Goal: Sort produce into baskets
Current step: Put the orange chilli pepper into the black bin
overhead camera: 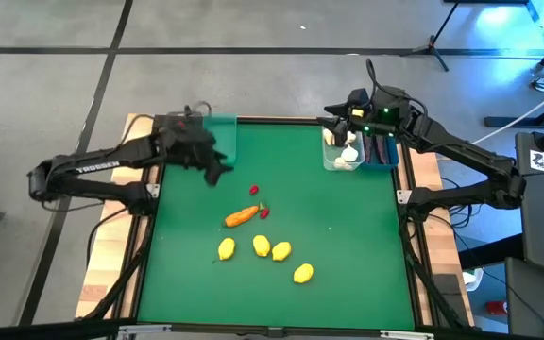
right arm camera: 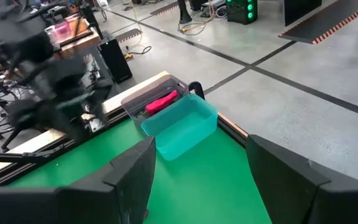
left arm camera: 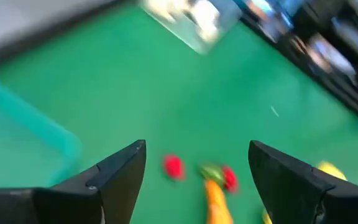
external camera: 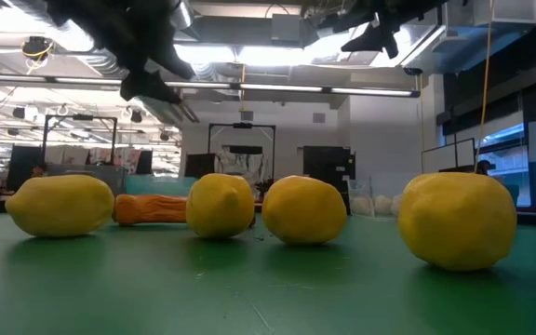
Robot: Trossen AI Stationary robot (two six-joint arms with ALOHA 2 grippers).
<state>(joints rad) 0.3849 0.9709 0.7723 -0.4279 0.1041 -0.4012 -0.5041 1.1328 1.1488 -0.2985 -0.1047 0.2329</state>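
While the left arm hides the dark basket [right arm camera: 151, 99], left tool [overhead camera: 217, 172] hangs part open, empty, beside teal basket [overhead camera: 223, 139]; right tool [overhead camera: 333, 121], open, empty, over clear basket [overhead camera: 340, 156]; lemons [overhead camera: 262, 246], carrot [overhead camera: 241, 216] mid-counter [overhead camera: 348, 264].

Bright overhead light, blurred left wrist view.

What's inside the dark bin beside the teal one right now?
In the right wrist view, the dark bin holds one red piece, likely the pepper. The rest of its floor is hidden by its smoky walls and the teal bin. From above, the left arm covers it.
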